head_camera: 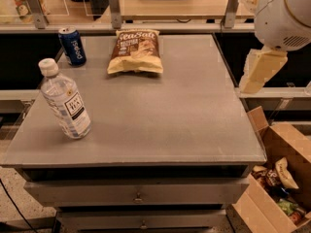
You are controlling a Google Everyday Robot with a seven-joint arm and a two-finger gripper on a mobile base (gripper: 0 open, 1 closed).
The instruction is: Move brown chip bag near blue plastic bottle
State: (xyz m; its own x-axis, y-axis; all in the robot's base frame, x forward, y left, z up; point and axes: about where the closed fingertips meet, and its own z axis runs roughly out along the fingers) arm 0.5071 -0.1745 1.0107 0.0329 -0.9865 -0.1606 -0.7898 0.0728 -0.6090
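Note:
The brown chip bag lies flat at the far middle of the grey table, with its "Sea Salt" lettering facing up. The blue plastic bottle, clear with a white cap and a pale label, stands at the table's left side, leaning a little. My gripper hangs off the table's right edge, below the round white arm housing. It is well to the right of the bag and far from the bottle, and it holds nothing that I can see.
A dark blue Pepsi can stands at the far left corner, left of the bag. An open cardboard box of snack packets sits on the floor to the right. A rail with metal posts runs behind the table.

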